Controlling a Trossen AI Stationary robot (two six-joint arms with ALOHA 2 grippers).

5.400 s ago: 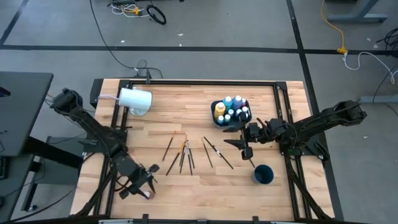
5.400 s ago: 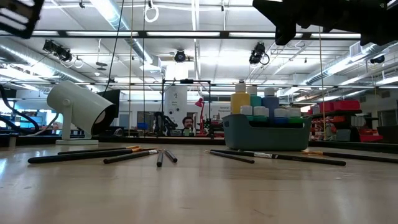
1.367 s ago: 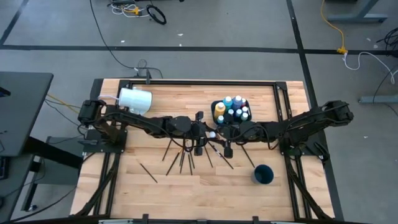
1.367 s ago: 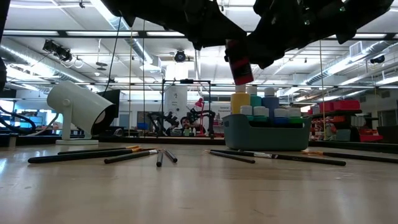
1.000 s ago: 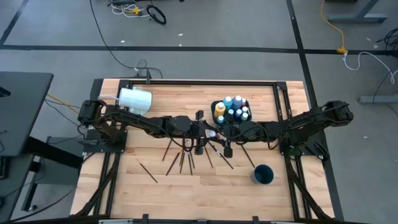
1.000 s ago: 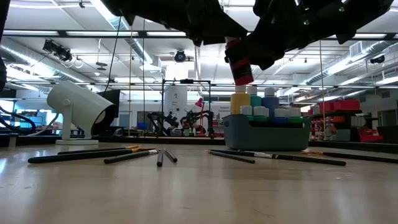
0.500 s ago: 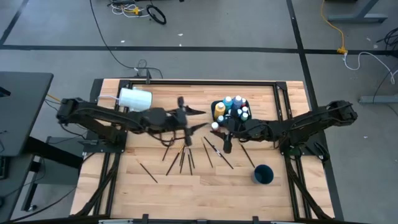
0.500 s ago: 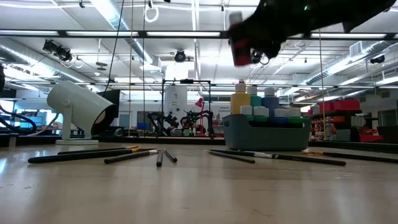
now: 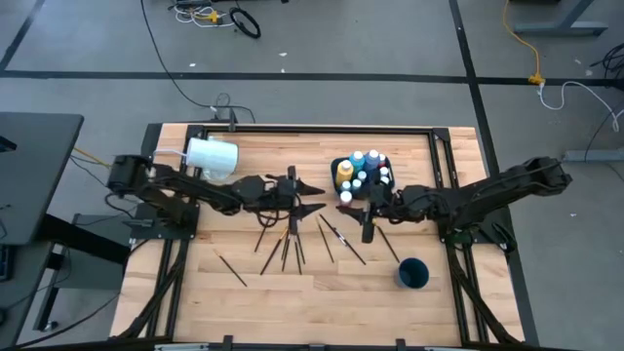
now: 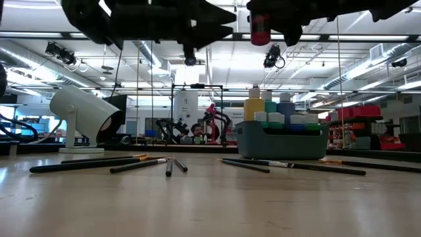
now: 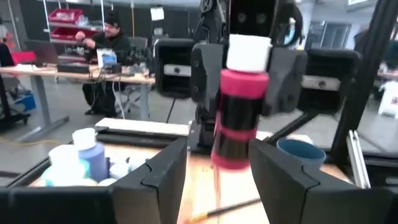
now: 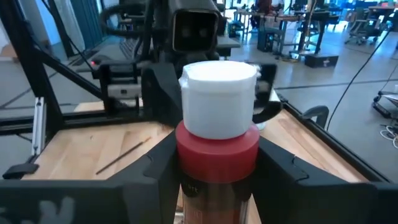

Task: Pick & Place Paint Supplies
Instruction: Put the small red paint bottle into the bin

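- Right gripper (image 12: 217,163): the jaws are clamped on either side of the red paint bottle (image 11: 238,118), just under its white cap, and they hold it upright in the air
- Left gripper (image 9: 314,196): the fingers stand spread and carry nothing. A second ago they met the right gripper at the bottle; now they have let go and pulled back toward the left side of the table, with a clear gap to the bottle
- Meaning of the change: the hand-over from left arm to right arm appears complete, and the bottle now hangs from the right gripper alone
- Position of the bottle: well above the table top, just beside the near-left corner of the blue bin (image 10: 283,146), not yet over it
- Bin: it already holds several small bottles with pale caps and a taller yellow one; the likely next step is to carry the red bottle over an open spot and lower it in
- Brushes (image 9: 288,239): they lie loose on the wood below and between the two grippers, one more apart to the left, none yet put away
- White lamp (image 9: 213,156): on its stand at the far left, untouched
- Small blue pot (image 9: 412,273): stands alone near the right front edge
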